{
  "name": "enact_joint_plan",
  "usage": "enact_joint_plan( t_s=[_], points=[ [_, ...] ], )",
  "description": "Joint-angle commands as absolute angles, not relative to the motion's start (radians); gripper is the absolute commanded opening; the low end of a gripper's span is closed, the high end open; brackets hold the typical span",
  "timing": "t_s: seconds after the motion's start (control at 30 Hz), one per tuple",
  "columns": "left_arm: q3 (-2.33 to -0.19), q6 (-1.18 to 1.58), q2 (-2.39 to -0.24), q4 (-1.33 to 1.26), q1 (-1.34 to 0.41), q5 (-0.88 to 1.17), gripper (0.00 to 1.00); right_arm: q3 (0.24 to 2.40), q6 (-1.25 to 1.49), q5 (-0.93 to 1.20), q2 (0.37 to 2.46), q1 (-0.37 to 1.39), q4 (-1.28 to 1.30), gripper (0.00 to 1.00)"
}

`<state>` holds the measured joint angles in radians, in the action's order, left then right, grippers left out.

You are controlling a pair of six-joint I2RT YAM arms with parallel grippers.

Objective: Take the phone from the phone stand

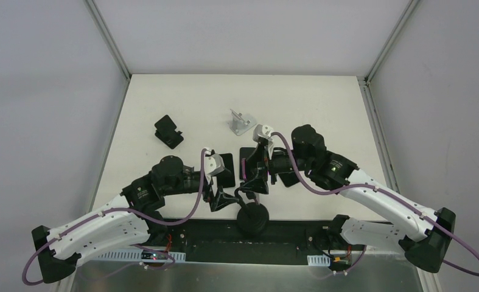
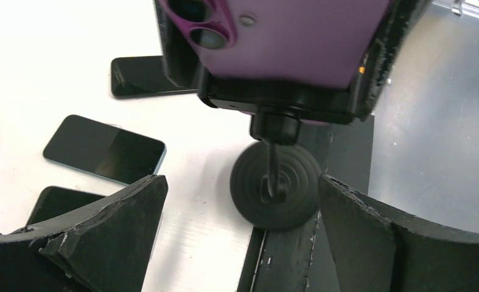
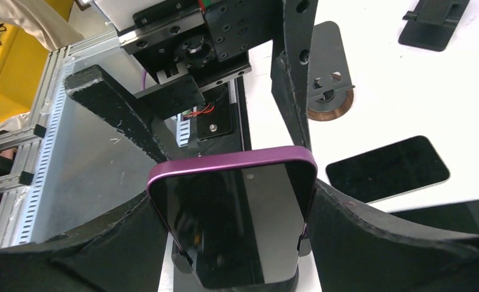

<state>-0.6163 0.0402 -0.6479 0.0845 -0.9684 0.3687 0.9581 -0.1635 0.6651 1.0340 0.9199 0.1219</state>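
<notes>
A purple phone [image 3: 234, 219] stands upright in the clamp of a black phone stand [image 2: 278, 103], which has a thin stem and a round base [image 2: 276, 191] at the table's near edge [image 1: 252, 220]. My right gripper [image 3: 234, 243] is shut on the phone, one pad against each long side, with the screen facing its camera. My left gripper [image 2: 243, 243] is open and raised. Its fingers [image 2: 103, 231] are well above the stand's base without touching it. The left wrist view shows the phone's purple back [image 2: 279, 36] and camera lenses.
Three dark phones lie flat on the white table [image 2: 103, 149] [image 2: 145, 76] [image 2: 60, 204]; two show in the right wrist view [image 3: 386, 167]. A black stand [image 1: 168, 131] and a silver stand [image 1: 241, 121] sit farther back. A black rail [image 1: 224, 234] runs along the near edge.
</notes>
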Motion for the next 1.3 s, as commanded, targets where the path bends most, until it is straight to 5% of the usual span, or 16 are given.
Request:
enact_joint_plan(
  t_s=[0.0, 0.73, 1.27],
  points=[
    [-0.64, 0.025, -0.65, 0.035, -0.971, 0.44, 0.99, 0.995, -0.198, 0.667, 1.002, 0.922, -0.049, 0.0],
    [-0.514, -0.015, -0.382, 0.14, -0.97, 0.248, 0.99, 0.848, -0.298, 0.546, 1.099, 0.921, -0.236, 0.0],
    [-0.595, -0.162, -0.599, 0.147, -0.971, 0.388, 0.99, 0.648, -0.415, 0.594, 0.891, 0.921, -0.134, 0.0]
  ],
)
